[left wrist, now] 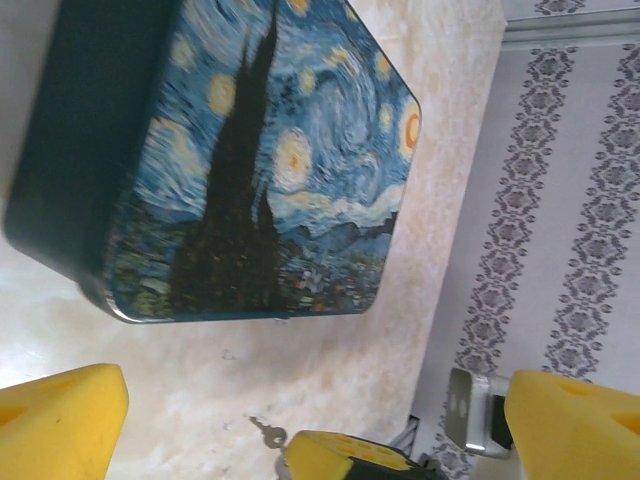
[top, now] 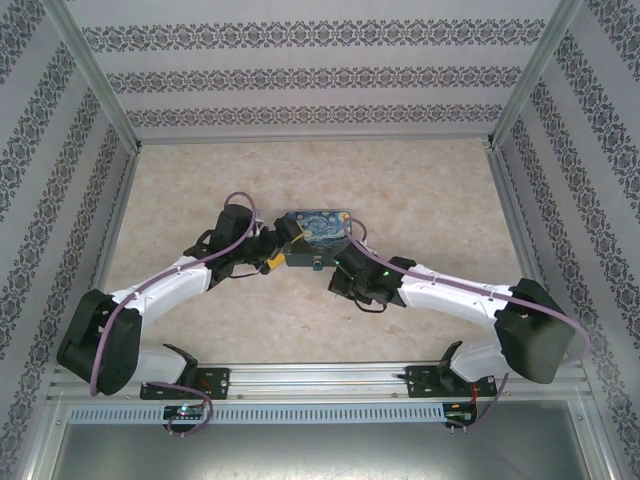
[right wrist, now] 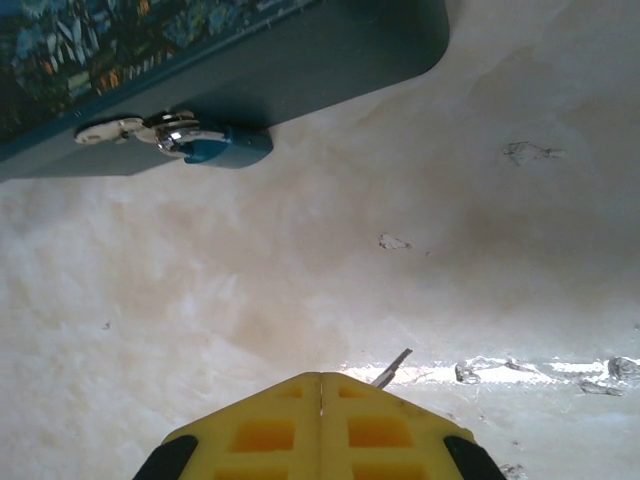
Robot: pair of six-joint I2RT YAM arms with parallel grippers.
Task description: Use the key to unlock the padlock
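Note:
The small teal padlock (right wrist: 228,147) hangs by its silvery shackle from the hasp on the front edge of the blue painted tin (top: 316,240). In the top view the padlock (top: 316,266) is a tiny spot at the tin's near edge. My right gripper (right wrist: 321,385) is shut on the thin silver key (right wrist: 392,368), whose blade pokes out past the yellow tips, well short of the padlock. My left gripper (left wrist: 315,405) stands wide open just left of the tin (left wrist: 250,160), nothing between its fingers. In the left wrist view the key (left wrist: 266,432) juts from the right gripper (left wrist: 335,455).
The tin lies in the middle of a beige marbled table (top: 420,190). Patterned walls with metal frame posts (top: 510,110) close in the sides and back. Both arms reach in from the near rail (top: 320,380).

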